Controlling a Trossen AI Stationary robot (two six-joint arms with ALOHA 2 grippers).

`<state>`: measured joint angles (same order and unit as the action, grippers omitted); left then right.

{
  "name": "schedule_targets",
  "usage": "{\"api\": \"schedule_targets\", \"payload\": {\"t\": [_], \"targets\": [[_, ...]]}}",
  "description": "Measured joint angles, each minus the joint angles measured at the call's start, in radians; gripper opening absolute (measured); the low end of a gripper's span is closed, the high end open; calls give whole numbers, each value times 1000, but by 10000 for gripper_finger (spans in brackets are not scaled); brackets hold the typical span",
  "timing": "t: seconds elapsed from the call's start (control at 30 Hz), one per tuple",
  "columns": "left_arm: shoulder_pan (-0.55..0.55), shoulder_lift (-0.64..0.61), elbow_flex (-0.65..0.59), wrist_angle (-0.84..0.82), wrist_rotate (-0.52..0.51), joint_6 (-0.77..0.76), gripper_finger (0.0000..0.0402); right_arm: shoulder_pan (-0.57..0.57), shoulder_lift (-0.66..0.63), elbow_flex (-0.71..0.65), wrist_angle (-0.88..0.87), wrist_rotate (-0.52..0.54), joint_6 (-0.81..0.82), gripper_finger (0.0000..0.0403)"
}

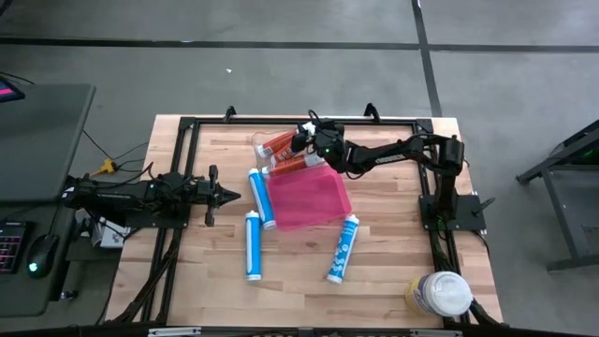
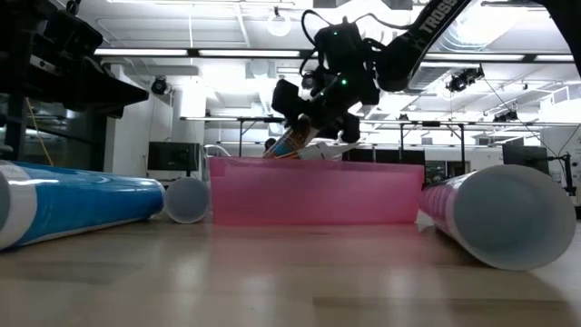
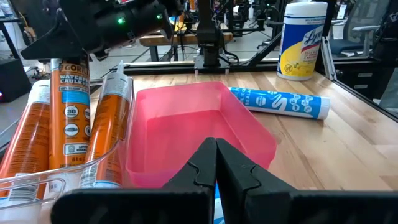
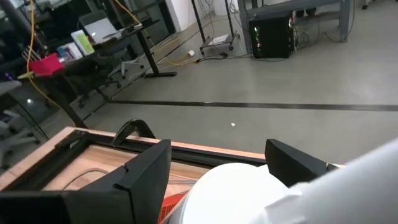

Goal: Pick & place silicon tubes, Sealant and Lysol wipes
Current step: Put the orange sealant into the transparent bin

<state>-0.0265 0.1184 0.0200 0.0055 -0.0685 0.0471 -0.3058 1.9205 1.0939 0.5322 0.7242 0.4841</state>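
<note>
Three orange caulk cartridges [image 3: 109,124] stand slanted in a clear bin [image 3: 56,180] at the far side of a pink tray [image 1: 314,201]. My right gripper [image 1: 303,140] is over that bin, part open around the middle cartridge [image 3: 68,112]. Three blue-and-white tubes lie on the table: one [image 1: 260,198] against the tray's left side, one [image 1: 252,245] nearer, one [image 1: 343,248] near the tray's right. The Lysol wipes canister [image 1: 440,295] stands upright at the near right corner. My left gripper [image 1: 229,196] is shut and empty, left of the tray. My right gripper holds the middle orange cartridge by its white upper end [image 4: 230,190], one finger [image 4: 146,165] on either side of it. The fingers come from above and the right, slanting down. The cartridge stands steeply below the gripper [image 2: 292,141], its lower end inside the clear bin.
A black frame [image 1: 187,126] runs round the table's edges. The pink tray's inside [image 3: 186,124] holds nothing. Bare wood [image 1: 393,271] lies between the tray and the near edge. A desk with a mouse [image 1: 37,253] stands off the table's left.
</note>
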Motion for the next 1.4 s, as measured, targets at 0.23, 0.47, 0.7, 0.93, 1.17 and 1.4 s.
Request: {"api": "schedule_targets", "payload": {"t": [0.23, 0.47, 0.7, 0.93, 1.17, 1.4], "targets": [[0, 0, 0, 0, 0, 0, 0, -7, -1, 0, -45, -22, 48, 253], [0, 0, 0, 0, 0, 0, 0, -41, 3, -4, -91, -83, 276, 253], [0, 0, 0, 0, 0, 0, 0, -45, -10, -5, -88, -123, 360, 252], [0, 0, 0, 0, 0, 0, 0, -48, -30, -6, -20, -172, 441, 252], [0, 0, 0, 0, 0, 0, 0, -58, -29, -6, -6, -181, 443, 253], [0, 0, 0, 0, 0, 0, 0, -59, -75, -5, -16, -145, 319, 253]]}}
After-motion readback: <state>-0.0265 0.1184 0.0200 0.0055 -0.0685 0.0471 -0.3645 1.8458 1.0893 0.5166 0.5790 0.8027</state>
